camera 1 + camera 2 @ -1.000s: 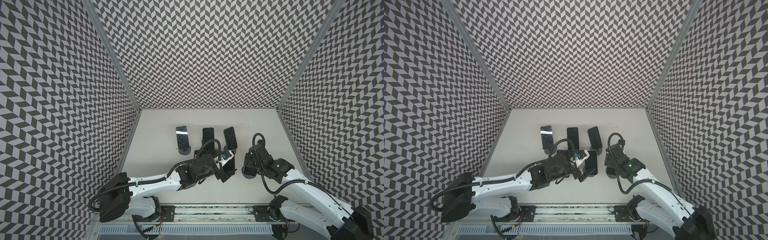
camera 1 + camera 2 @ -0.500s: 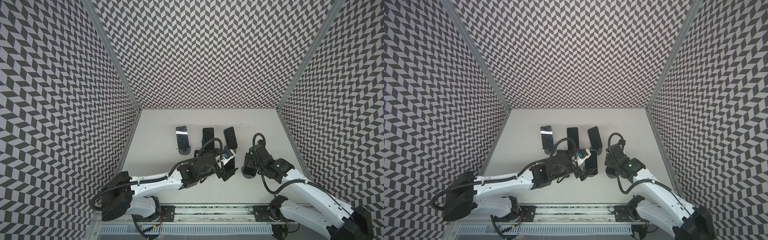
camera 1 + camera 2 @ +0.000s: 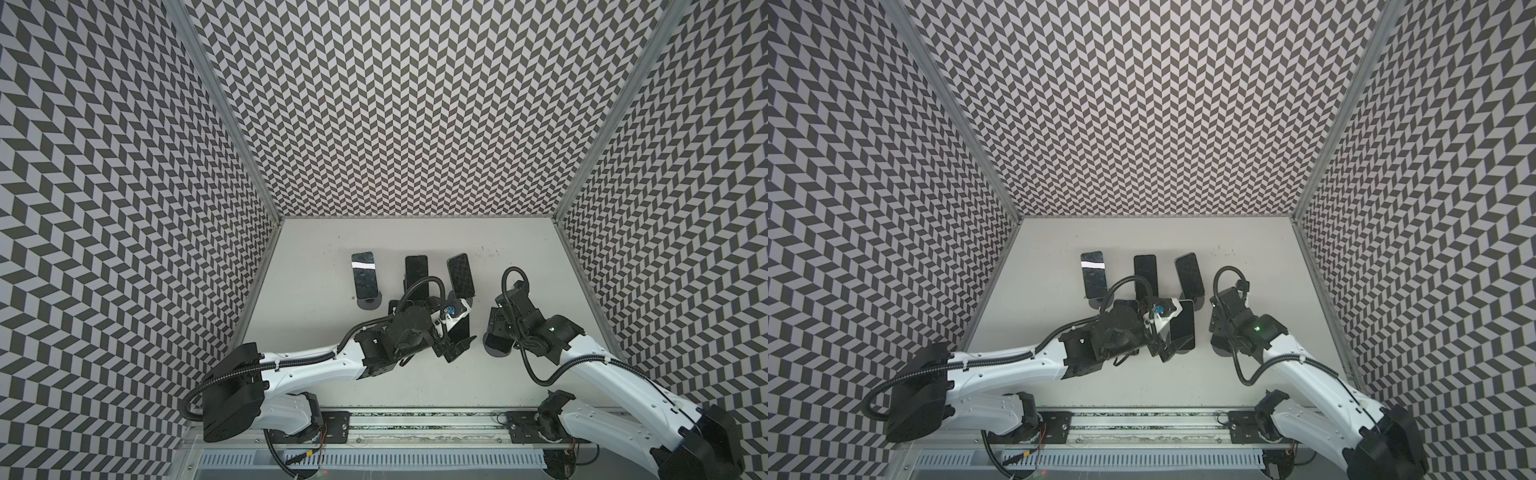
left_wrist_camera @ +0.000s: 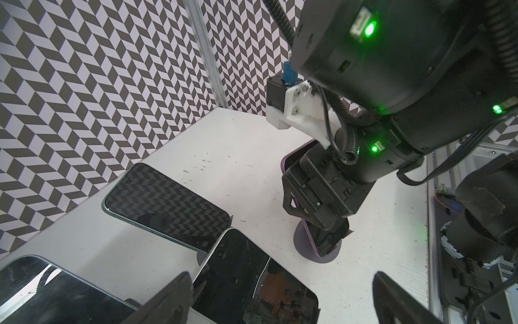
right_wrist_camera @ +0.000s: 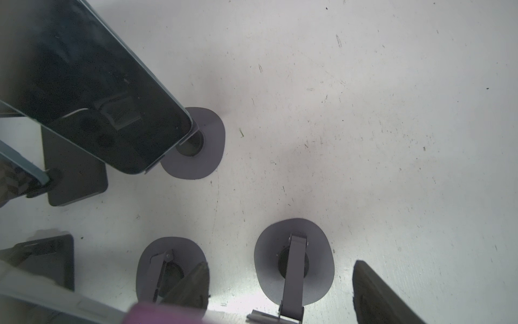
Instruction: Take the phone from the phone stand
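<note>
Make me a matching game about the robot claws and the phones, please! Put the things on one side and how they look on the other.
Things:
1. left claw
2. purple phone
3. back left phone
4. back right phone

Looks:
a. white stripe on its screen
b. wide open
c. zigzag wall mirrored on its screen
d. right claw over it

Pairs: 1-b, 2-d, 3-a, 4-c
</note>
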Robot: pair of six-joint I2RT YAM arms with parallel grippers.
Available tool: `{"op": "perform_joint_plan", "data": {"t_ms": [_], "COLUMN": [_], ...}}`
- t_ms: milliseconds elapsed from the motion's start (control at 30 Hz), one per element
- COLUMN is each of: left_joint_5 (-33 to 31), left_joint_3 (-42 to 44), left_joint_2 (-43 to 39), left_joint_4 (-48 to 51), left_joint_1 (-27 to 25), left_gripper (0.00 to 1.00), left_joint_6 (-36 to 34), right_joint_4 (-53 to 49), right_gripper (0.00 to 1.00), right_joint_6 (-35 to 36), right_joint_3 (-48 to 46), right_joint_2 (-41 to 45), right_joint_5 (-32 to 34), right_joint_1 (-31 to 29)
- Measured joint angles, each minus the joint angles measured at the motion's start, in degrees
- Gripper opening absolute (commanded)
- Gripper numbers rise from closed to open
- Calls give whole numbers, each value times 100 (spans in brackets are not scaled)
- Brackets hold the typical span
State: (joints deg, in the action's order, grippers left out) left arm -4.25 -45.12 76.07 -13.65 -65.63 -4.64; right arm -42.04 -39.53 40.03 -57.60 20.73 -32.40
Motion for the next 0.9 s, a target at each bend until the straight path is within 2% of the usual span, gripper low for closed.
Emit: {"op": "perform_joint_plan", "data": {"t_ms": [167, 900], "left_joint_5": [0, -35], "left_joint_3": [0, 382], "left_joint_2": [0, -437], "left_joint_4": [2, -11], "left_joint_1": [0, 0], "left_gripper": [100, 100], "left_joint_6": [4, 87], "right_joint_4": [-87, -588], "right_gripper": [83, 88], "right_joint_6": [-44, -673], "right_joint_3": [74, 352], "right_joint_2": [-98, -85], "right_joint_5": [-2, -33], "right_joint_1": [2, 2]}}
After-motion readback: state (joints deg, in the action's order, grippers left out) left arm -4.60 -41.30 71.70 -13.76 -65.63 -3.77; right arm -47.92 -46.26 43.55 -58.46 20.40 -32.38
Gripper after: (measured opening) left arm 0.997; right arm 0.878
